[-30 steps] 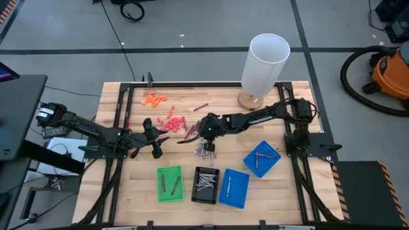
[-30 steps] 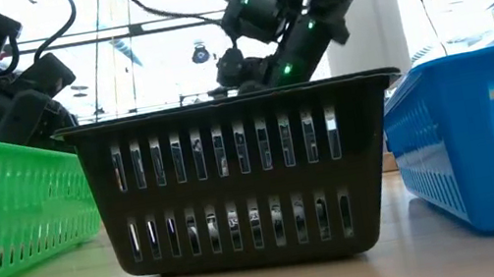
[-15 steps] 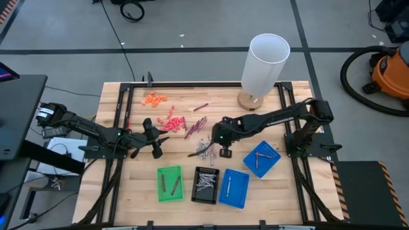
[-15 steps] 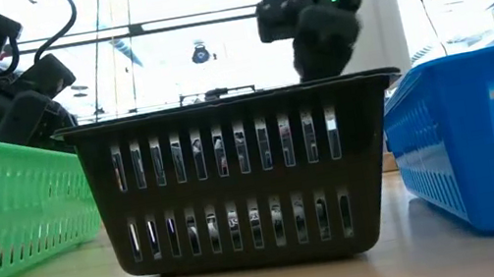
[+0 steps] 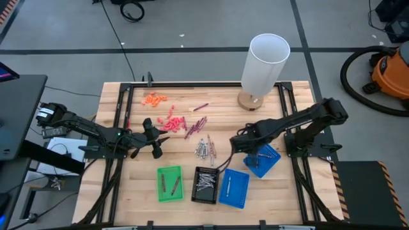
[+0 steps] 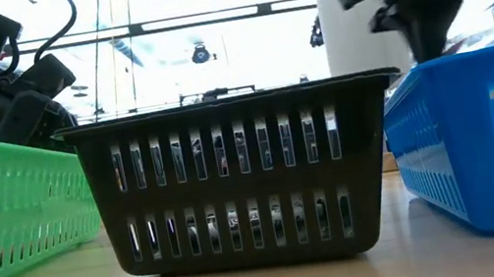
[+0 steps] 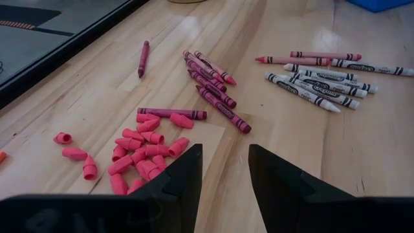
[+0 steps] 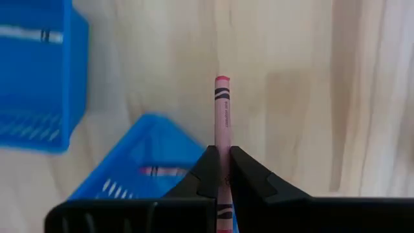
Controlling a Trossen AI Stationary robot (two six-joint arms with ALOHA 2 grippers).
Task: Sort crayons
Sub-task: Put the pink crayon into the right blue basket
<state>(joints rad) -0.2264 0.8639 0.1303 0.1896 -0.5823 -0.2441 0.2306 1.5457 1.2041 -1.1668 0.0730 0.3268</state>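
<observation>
While the left gripper (image 7: 223, 188) waits, fingers apart, near the loose crayons (image 7: 213, 84), the right gripper (image 8: 220, 171) is clamped on a pink crayon (image 8: 222, 116) beside the tilted blue tray (image 5: 262, 159). Carry step; next, centre over that tray and release.

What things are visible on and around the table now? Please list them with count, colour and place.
trays: four; green, black, two blue; table's near edge
crayons: many, maroon and grey, loose at table centre; some in trays
pink crayon: one, in right gripper
eraser bits: many, pink and orange, far left
cylinder: one, white, far edge
vacuum: one, orange, floor
left gripper: jaws open, left of crayons
right gripper: jaws shut on pink crayon, near blue trays
</observation>
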